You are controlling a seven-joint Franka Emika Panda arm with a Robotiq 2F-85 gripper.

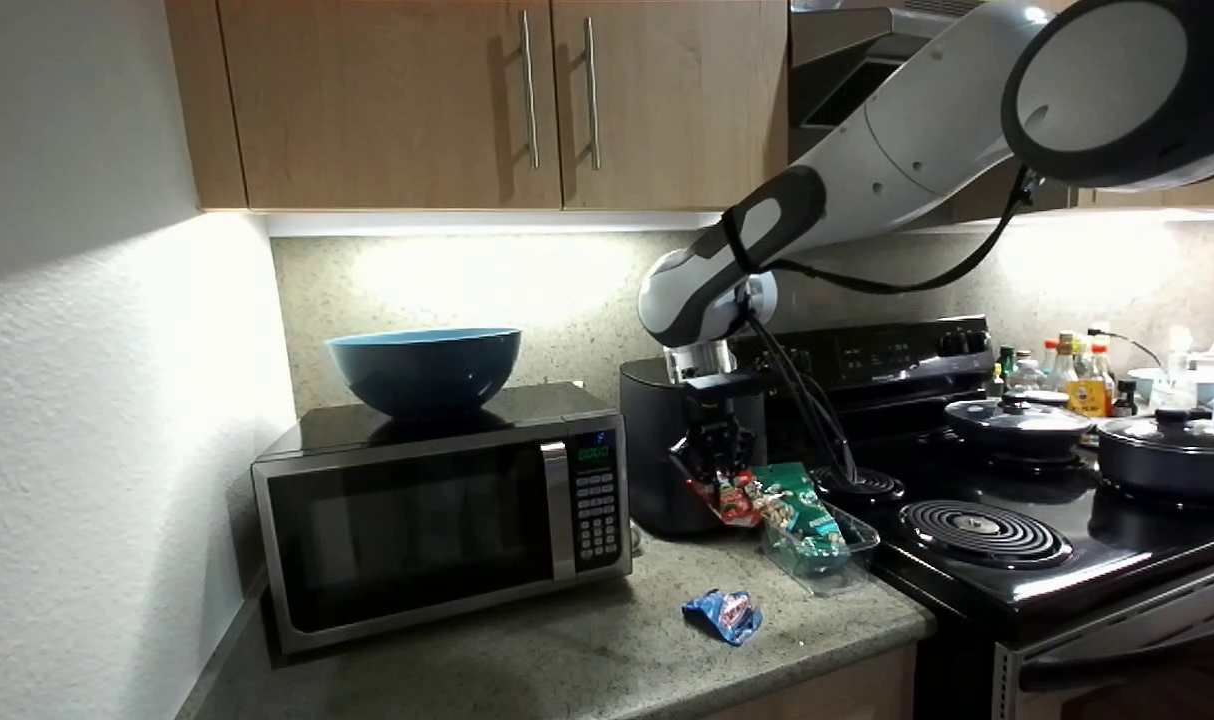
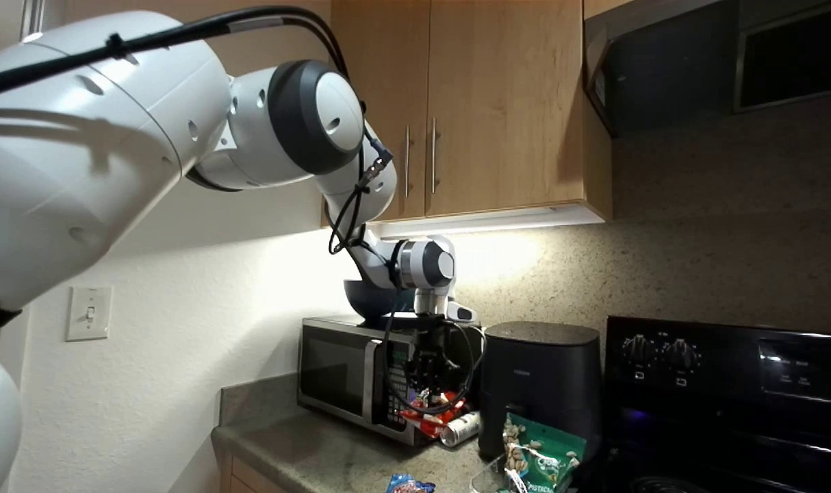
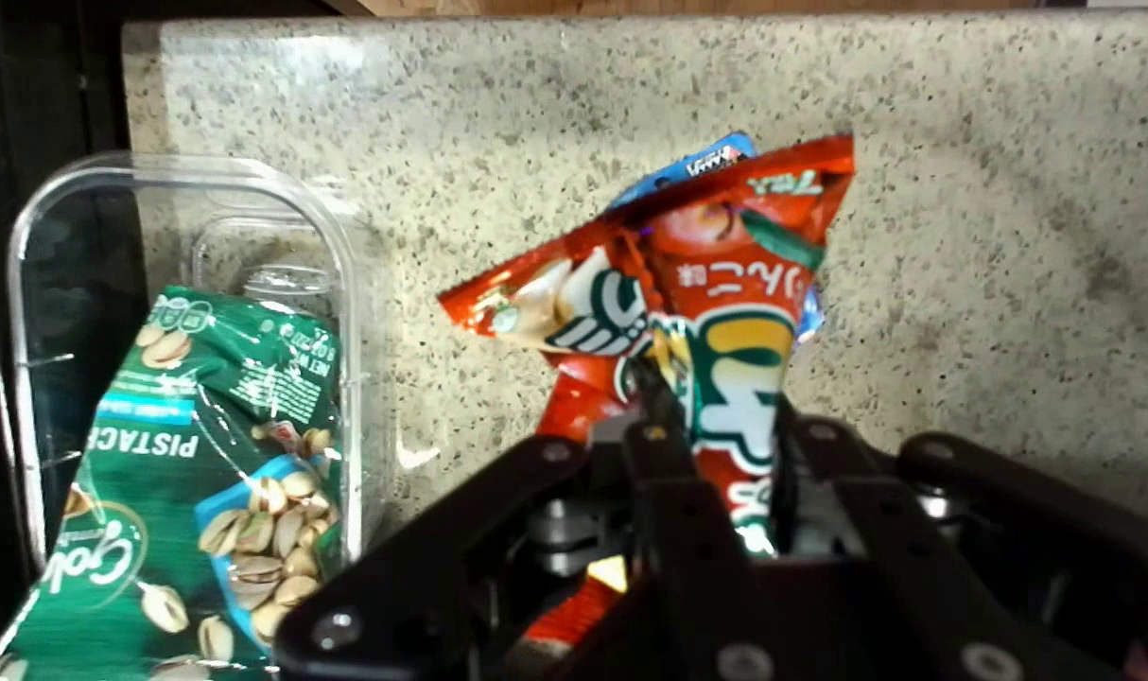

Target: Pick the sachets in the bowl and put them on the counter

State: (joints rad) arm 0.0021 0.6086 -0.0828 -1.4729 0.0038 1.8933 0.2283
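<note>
Claw [image 3: 716,402] pinching red sachet [image 3: 754,246], left of clear container [image 1: 849,568]. Best lowered onto counter [image 1: 627,655] beyond blue sachet [image 1: 725,614], released low.

We see wooden cabinets [image 1: 397,105] higher than the claw [image 1: 719,478], a lit backsplash [image 1: 577,310] behind it, a white wall [image 1: 97,450] well apart.

The counter [image 1: 587,655] bears microwave [image 1: 412,530], tub [image 1: 851,572], blue sachet [image 1: 733,615], seemingly a can [image 2: 461,429].
</note>
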